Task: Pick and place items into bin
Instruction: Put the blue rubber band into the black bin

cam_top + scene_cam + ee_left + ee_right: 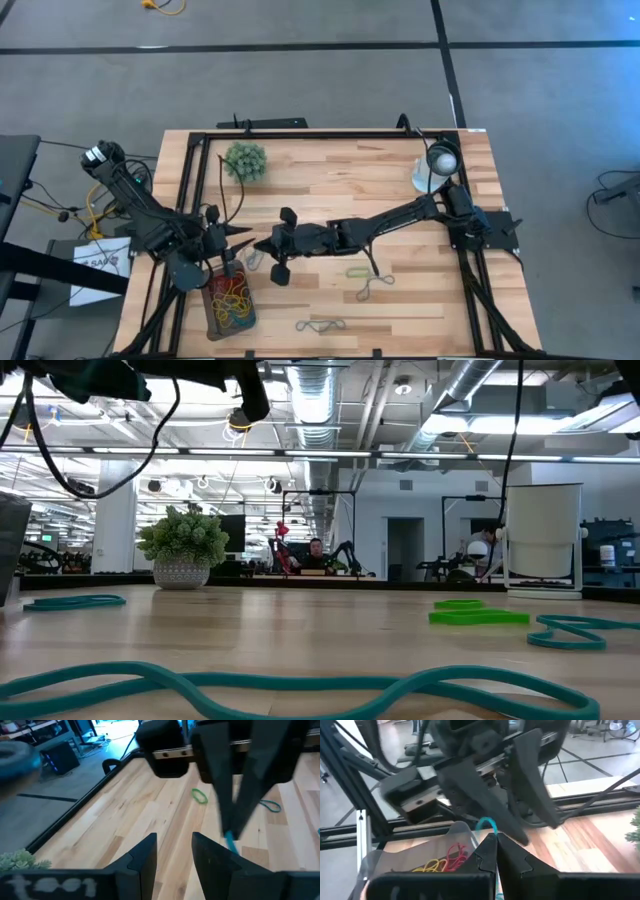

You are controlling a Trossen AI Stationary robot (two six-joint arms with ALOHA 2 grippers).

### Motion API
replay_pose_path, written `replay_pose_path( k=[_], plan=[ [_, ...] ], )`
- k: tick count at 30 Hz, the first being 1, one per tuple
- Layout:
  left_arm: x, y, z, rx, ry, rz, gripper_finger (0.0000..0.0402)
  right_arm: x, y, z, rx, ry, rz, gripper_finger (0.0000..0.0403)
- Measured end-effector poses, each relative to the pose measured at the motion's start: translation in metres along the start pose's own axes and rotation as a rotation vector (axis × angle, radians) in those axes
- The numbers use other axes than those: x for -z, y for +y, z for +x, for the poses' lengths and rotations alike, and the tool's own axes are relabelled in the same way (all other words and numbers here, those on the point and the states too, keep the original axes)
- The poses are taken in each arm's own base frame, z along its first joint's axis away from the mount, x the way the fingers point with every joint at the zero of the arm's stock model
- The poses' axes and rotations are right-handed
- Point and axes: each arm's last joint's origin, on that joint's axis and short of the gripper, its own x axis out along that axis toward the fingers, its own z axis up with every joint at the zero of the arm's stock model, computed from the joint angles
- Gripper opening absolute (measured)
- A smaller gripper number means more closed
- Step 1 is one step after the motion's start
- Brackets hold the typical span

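Note:
The bin [229,303], a dark translucent tray at the table's near left, holds red and yellow rubber bands [442,861]. My right gripper [262,246] reaches across the table to just beyond the bin's far end and is shut on a blue-grey rubber band [487,824]. My left gripper [173,855] is open and faces it closely, touching nothing. Loose bands lie flat on the table: a green one [358,271] and blue-grey ones [375,288] [320,324] [251,259]. My right gripper pinches the blue-grey rubber band between its two shut fingers [235,815], at their free ends. A small loop of the band [489,823] sticks out past the tips. The band is lifted clear of the table, near the bin's far end.
A fuzzy green plant ball [245,160] sits at the far left of the table and a white lamp-like object [436,168] at the far right. A black metal frame [300,133] runs around the table's edges. Bare wood lies in the far middle.

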Motion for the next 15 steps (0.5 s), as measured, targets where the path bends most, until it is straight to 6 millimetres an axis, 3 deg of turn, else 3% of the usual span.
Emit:
replay_pose_path(
  k=[8,15],
  plan=[
    [0.0,0.0,0.0,-0.004,-0.003,-0.018,0.0113,0.016,-0.011,0.0,0.053,0.17,0.016,0.0],
    [0.001,-0.001,0.0,0.029,0.021,-0.018,0.0113,0.012,-0.019,0.002,0.135,0.125,0.022,0.0]
  ],
)
